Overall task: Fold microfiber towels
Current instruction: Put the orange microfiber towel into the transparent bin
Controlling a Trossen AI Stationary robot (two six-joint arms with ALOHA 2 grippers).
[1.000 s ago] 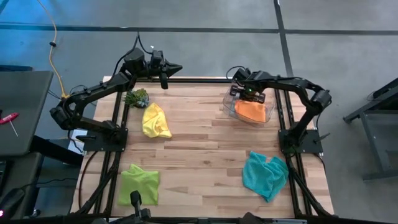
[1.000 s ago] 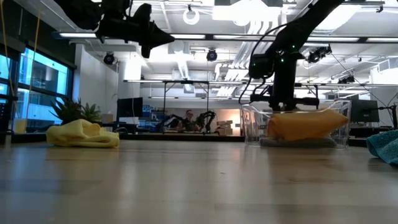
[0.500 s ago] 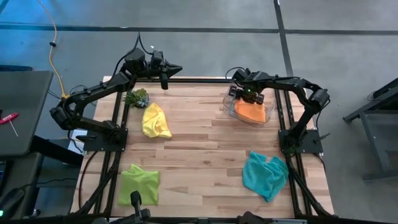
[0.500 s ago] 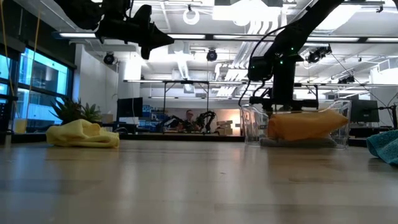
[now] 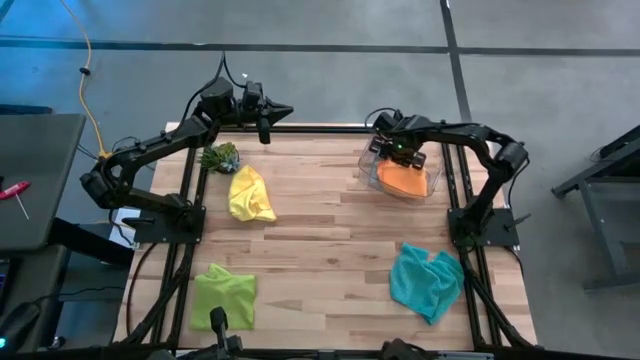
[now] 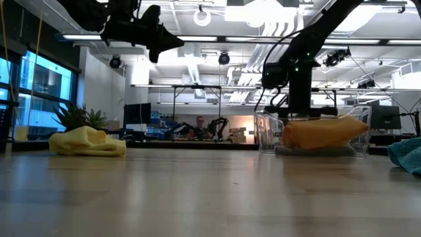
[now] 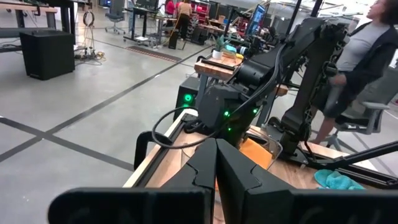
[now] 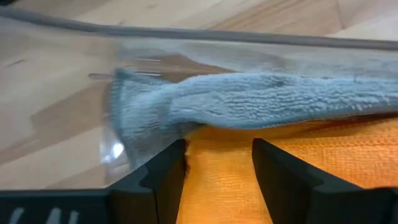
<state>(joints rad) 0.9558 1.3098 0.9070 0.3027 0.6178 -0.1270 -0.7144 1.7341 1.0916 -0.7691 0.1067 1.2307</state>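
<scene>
Orange towel (image 8: pixel 292 174) lies in the clear bin (image 5: pixel 372 172) over the grey one (image 8: pixel 261 99); my right gripper (image 8: pixel 217 162), jaws parted, should stay down and close on the orange towel. Left gripper (image 5: pixel 266 122) waits clenched.

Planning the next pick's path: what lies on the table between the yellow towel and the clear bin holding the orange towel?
Only bare wood, per the high view: nothing lies between the yellow towel and the clear bin.
</scene>
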